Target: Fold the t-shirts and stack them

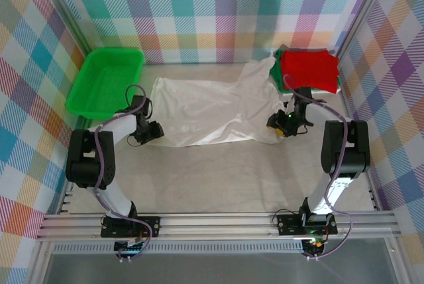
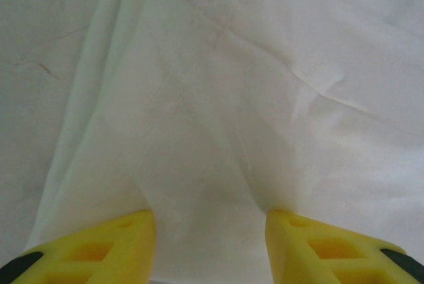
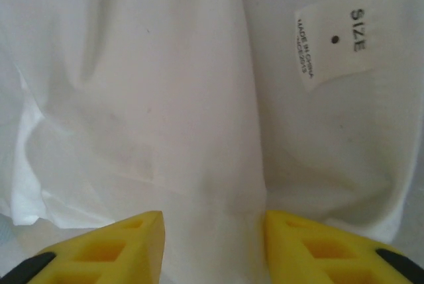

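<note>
Where claws (image 1: 147, 133) pinch, white tee (image 1: 199, 108) between

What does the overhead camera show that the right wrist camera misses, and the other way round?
Overhead alone: the green tray at far left, the folded red t-shirt at far right lying on a green one, both arms, and the left pincer at the cloth's left edge.

Right wrist alone: a sewn label reading SIZE and MADE IN CHINA, plus the yellow fingers up close, with cloth visible between them.

Both: the white t-shirt spread out, and the right pincer at its right edge.
</note>
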